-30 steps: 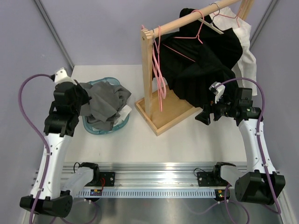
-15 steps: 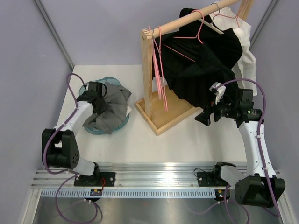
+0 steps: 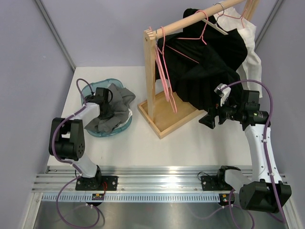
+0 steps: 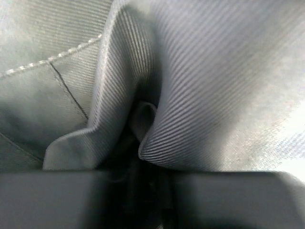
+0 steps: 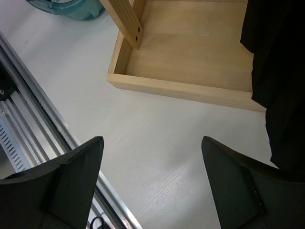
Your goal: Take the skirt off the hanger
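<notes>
Black skirt (image 3: pixel 205 67) — hung on pink hanger (image 3: pixel 193 38) at the rail (image 3: pixel 181 22), near right gripper (image 5: pixel 152 181), whose jaws stood wide, nothing held. Left gripper (image 3: pixel 102 100) lay buried in grey cloth (image 3: pixel 114 107) in basket (image 3: pixel 95 134); grip not discernible. Hazard — a snagged fold could drag cloth out on withdrawal.

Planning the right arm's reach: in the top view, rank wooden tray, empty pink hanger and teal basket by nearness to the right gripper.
1. wooden tray, just left of right gripper.
2. empty pink hanger, farther left.
3. teal basket, far left.
</notes>
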### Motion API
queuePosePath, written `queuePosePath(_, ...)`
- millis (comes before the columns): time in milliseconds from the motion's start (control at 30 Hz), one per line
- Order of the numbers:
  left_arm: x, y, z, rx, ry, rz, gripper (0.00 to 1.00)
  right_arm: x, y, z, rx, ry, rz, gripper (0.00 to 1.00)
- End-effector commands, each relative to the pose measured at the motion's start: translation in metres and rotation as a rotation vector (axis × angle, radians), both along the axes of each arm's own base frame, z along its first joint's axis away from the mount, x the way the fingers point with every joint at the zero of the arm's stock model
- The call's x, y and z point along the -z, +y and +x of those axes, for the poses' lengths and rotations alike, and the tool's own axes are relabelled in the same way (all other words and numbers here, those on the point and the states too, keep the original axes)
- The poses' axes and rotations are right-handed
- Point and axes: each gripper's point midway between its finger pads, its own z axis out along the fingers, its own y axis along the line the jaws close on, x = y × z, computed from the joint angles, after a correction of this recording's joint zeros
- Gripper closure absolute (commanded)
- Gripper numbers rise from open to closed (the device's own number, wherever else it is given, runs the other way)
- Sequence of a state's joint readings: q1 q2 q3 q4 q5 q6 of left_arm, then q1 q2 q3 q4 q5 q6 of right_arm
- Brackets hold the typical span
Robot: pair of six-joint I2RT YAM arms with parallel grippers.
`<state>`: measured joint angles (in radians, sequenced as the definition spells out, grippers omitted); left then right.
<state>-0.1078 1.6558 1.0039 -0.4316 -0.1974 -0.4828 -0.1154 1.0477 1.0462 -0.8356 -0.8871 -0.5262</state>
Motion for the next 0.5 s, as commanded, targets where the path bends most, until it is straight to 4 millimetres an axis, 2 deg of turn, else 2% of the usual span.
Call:
queuePosePath(0,-0.013,-0.013,0.006,0.035,-0.055,-0.083,0.70,-0.028,0.005,-0.002,-0.033,-0.055,0.028,0.09)
queuePosePath(33,-0.021,-0.014,0.008,0.042,-0.065,-0.091,0.65,-0.036,0.005,-0.001,-0.034,-0.075,0.026,0.09)
queuePosePath(67,-0.037,-0.016,0.011,0.052,-0.101,-0.100,0.52,-0.040,0.006,-0.001,-0.038,-0.079,0.031,0.09)
queuePosePath(167,-0.077,-0.019,0.021,0.083,-0.189,-0.122,0.29,-0.062,0.006,-0.001,-0.037,-0.115,0.033,0.09)
queuePosePath(333,-0.130,-0.018,0.024,0.119,-0.304,-0.130,0.13,-0.097,0.003,0.005,-0.015,-0.160,0.014,0.09)
queuePosePath(400,-0.146,-0.014,0.021,0.127,-0.339,-0.118,0.09,-0.106,0.003,0.004,-0.017,-0.165,0.011,0.09)
queuePosePath(467,-0.155,-0.009,0.019,0.131,-0.358,-0.108,0.07,-0.123,0.004,0.007,-0.026,-0.192,0.015,0.09)
